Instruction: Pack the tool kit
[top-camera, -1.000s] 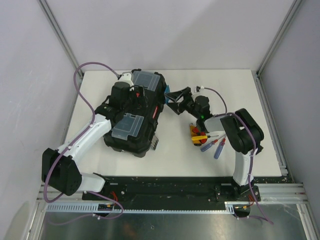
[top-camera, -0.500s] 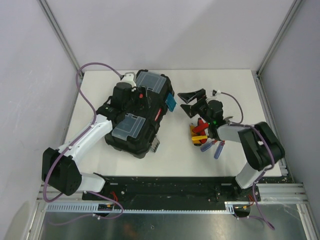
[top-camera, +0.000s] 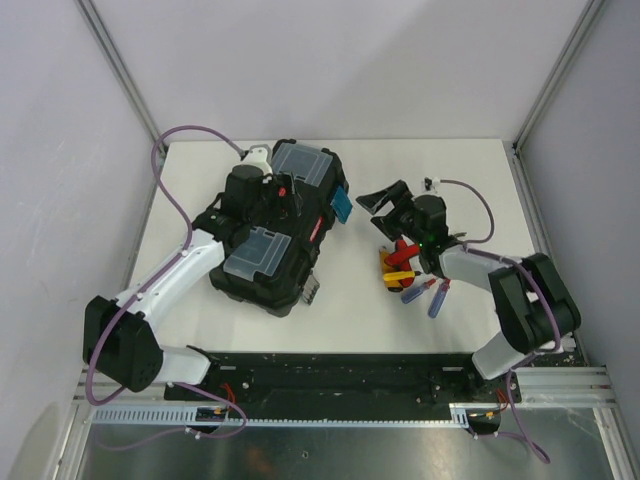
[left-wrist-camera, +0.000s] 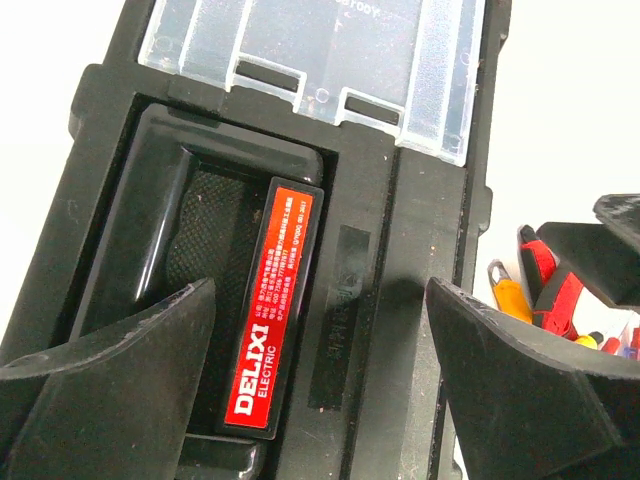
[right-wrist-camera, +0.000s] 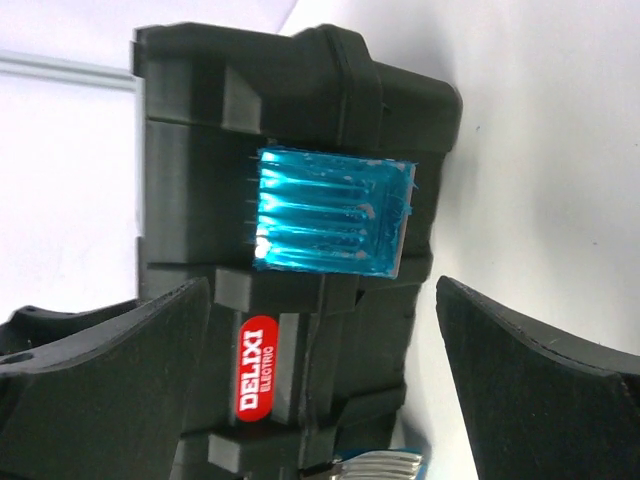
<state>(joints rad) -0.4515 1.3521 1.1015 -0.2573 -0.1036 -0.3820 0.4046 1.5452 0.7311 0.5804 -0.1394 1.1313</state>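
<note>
The tool kit is a black toolbox (top-camera: 285, 270) lying left of centre, with two clear lid compartments (top-camera: 300, 162) and a blue latch (top-camera: 341, 205) standing out on its right side. My left gripper (top-camera: 272, 200) hovers open over the lid, its jaws astride the red-labelled handle (left-wrist-camera: 265, 320) without touching it. My right gripper (top-camera: 378, 208) is open a short way right of the box and faces the blue latch (right-wrist-camera: 330, 212), holding nothing. Red, yellow and blue-handled screwdrivers (top-camera: 412, 278) lie in a pile on the table under the right arm.
The white table (top-camera: 450, 170) ends at metal frame posts on the left and right. A cable loops from the left arm past the back left corner of the box. In the left wrist view, red and yellow tool handles (left-wrist-camera: 540, 285) show beyond the box's edge.
My right gripper has drawn back to the right from the toolbox side and spread its jaws wider. The blue latch now stands out, uncovered. The left gripper has held still.
</note>
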